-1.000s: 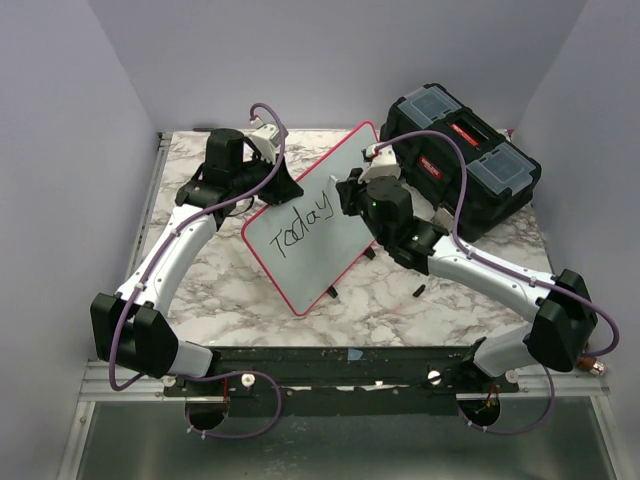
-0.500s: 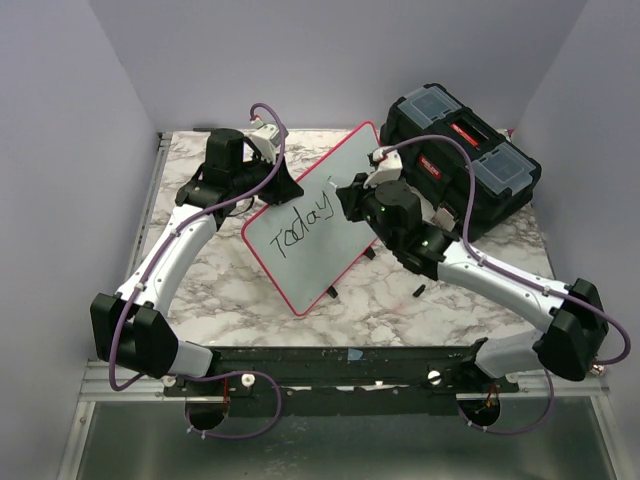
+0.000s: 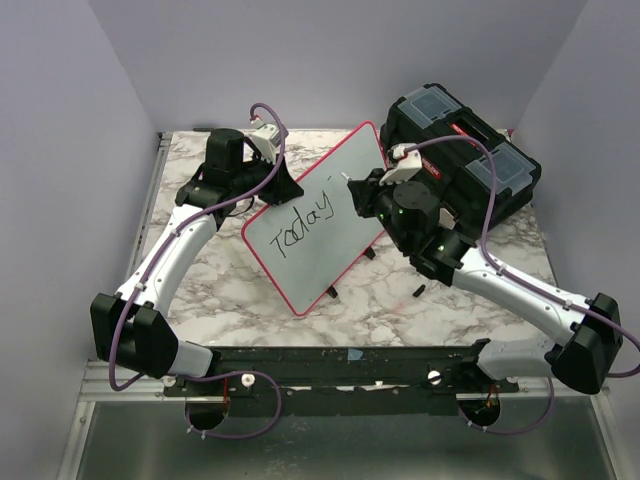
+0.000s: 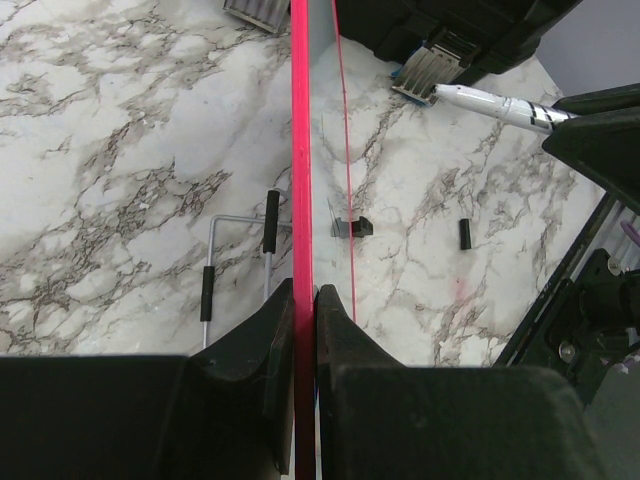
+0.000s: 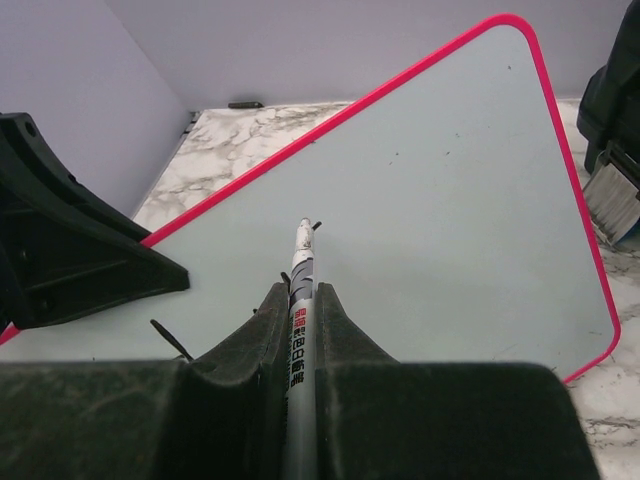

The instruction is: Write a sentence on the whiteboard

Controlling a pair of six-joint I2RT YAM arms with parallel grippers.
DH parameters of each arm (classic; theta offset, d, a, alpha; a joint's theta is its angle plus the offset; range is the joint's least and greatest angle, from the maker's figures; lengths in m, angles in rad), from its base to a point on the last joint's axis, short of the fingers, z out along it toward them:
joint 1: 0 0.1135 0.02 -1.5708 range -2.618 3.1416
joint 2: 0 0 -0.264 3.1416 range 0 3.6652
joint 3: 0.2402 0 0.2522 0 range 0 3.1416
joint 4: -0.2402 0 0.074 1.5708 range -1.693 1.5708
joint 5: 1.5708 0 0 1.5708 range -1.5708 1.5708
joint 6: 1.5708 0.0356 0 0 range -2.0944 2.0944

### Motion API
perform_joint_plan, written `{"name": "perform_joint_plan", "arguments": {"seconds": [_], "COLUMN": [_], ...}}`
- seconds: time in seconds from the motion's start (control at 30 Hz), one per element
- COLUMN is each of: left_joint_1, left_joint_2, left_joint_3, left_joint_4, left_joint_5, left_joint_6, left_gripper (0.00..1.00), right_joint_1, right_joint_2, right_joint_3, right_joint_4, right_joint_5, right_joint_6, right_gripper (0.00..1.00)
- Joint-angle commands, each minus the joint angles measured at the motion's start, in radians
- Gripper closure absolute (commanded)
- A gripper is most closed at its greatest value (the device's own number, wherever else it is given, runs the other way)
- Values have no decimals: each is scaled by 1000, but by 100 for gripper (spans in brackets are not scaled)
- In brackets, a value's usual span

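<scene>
Lavender walls close in a marble-patterned table (image 3: 200, 265), white with grey veining. At the left, the left gripper (image 4: 305, 300) is clamped onto the pink rim of the whiteboard (image 3: 320, 235), its fingers pressed against both faces of the edge. A thin wire stand (image 4: 235, 228) lies on the marble just beside that edge. The whiteboard stands tilted near the middle of the table, and the sentence (image 3: 303, 225) on it so far reads "Today" with a short stroke above its end. To its right, the right gripper (image 5: 300, 292) is closed around a marker (image 5: 301, 262), whose tip sits clear of the board's face. A black toolbox (image 3: 470, 160) with red latches sits at the far right. Since a second ago the right wrist has shifted rightward toward the toolbox and its elbow has swung out; the left arm and board have not moved.
</scene>
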State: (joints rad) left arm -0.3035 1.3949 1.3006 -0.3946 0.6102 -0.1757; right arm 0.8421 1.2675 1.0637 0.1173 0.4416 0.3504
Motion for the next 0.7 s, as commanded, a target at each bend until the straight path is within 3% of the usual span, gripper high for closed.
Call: {"name": "perform_joint_plan", "arguments": {"seconds": [0.0, 0.67], "left_joint_1": [-22, -23], "left_joint_2": [-4, -10], "left_joint_3": [-15, -17], "left_joint_4": [-9, -10], "left_joint_5": [5, 2], "left_joint_6": [81, 84], "left_gripper": [100, 100], "right_joint_1": [-5, -41], "right_joint_2": [31, 175], "right_joint_3": [15, 109], "right_joint_4": [-27, -73], "right_joint_5": [56, 39], "right_joint_6": [-7, -10], "right_gripper": [99, 99]}}
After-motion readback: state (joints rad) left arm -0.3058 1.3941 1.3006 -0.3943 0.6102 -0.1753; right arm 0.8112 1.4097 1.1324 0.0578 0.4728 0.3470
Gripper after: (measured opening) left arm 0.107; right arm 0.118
